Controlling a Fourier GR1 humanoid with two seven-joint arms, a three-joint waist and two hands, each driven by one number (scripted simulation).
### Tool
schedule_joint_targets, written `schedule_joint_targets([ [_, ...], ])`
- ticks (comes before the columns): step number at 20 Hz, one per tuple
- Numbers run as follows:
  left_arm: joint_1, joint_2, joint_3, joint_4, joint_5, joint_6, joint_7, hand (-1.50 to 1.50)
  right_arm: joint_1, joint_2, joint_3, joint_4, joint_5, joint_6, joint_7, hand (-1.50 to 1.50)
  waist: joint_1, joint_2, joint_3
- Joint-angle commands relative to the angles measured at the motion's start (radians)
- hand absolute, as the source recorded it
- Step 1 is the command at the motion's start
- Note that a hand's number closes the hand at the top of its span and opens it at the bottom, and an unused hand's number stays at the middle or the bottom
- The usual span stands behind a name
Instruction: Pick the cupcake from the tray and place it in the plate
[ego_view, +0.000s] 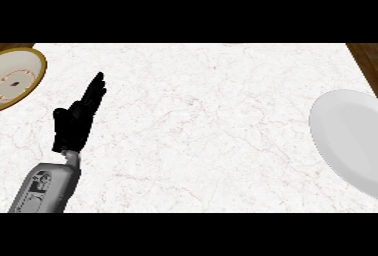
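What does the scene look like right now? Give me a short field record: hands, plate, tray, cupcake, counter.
left hand: open, fingers straight, over the counter's left part, holding nothing
right hand: not in view
plate: white, at the right edge, partly cut off, nothing visible on it
tray: round, gold-rimmed, at the left edge, partly cut off
cupcake: cannot make out a clear one; only a pale ring with small red marks shows on the tray
counter: white marble, dark wood at the far corners
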Motion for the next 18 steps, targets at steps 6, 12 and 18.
schedule_joint_targets([
  [6,-0.029,-0.017,0.005,0.058,-0.031,-0.007,-0.038,0.00,-0.149,0.151,0.144,0.204,0.205,-0.148,0.119,1.50,0.011,0.004,0.000],
  [12,0.014,-0.046,-0.004,0.011,-0.050,0.007,-0.025,0.00,-0.195,0.253,0.145,0.326,0.202,-0.139,0.107,-1.50,0.004,0.000,0.000],
  [18,-0.003,-0.022,0.029,-0.002,-0.030,-0.022,0.002,0.00,-0.263,0.257,0.054,0.453,0.102,-0.037,-0.023,-1.50,0.006,0.001,0.001],
])
